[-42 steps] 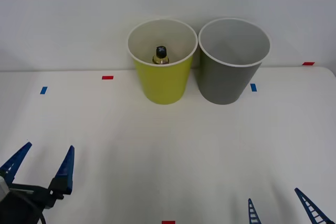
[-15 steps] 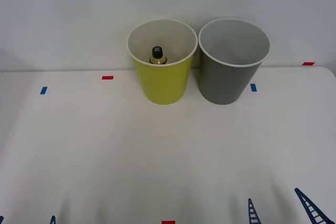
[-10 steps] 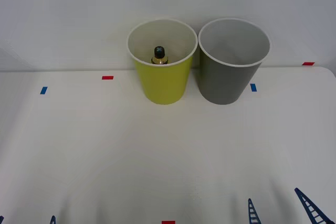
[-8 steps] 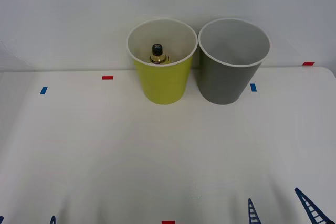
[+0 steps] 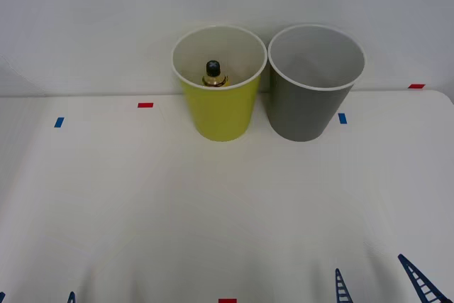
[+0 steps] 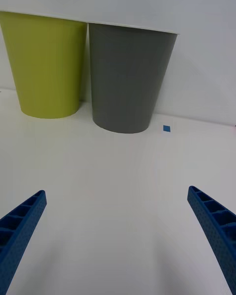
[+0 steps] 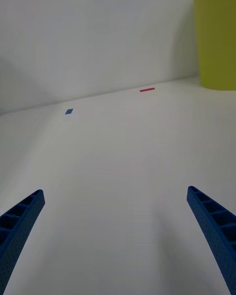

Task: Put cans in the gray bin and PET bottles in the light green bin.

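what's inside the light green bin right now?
One PET bottle stands in the light green bin: its black cap and yellow shoulder show above the near rim. The near wall hides the bottle's lower body and the bin floor, so anything else down there can't be seen.

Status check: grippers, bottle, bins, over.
Left gripper and right gripper open, low near table edge. PET bottle inside light green bin. Gray bin beside it.

The front camera sits high and looks forward and down across the white bench (image 5: 213, 211) to both bins at the far edge. Each wrist camera rides low near the bench, facing forward — the right one sees the light green bin (image 6: 46, 64) and the gray bin (image 6: 129, 76) side on, the left one shares just the green bin's wall
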`<action>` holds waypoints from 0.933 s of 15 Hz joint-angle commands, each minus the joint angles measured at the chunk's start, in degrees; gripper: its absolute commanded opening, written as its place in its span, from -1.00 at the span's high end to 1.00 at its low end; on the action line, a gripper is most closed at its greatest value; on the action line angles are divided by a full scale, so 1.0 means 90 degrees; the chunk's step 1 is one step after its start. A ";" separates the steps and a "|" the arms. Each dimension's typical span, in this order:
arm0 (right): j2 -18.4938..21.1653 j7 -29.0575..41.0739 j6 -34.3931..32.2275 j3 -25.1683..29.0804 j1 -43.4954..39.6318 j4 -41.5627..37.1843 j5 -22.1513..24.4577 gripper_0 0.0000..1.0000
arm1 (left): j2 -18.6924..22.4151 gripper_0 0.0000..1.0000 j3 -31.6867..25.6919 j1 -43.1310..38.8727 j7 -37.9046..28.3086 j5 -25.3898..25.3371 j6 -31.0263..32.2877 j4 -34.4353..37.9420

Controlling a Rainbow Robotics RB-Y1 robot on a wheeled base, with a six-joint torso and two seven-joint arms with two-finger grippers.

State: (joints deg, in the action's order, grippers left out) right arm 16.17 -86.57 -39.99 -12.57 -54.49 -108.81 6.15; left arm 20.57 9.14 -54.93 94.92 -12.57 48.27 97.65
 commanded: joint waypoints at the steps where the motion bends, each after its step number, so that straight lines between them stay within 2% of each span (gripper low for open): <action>1: 0.0000 0.0000 0.0000 0.0000 0.0000 0.0000 0.0000 -1.00 | 0.0000 -1.00 0.0000 0.0000 0.0000 0.0000 -0.0002 0.0000; 14: 0.0000 0.0000 0.0000 0.0000 0.0000 0.0000 0.0000 -1.00 | 0.0000 -1.00 0.0000 0.0000 0.0000 0.0000 -0.0002 0.0000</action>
State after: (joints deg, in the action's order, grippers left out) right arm 16.17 -86.57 -39.99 -12.57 -54.49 -108.81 6.15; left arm 20.57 9.14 -54.93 94.92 -12.57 48.26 97.65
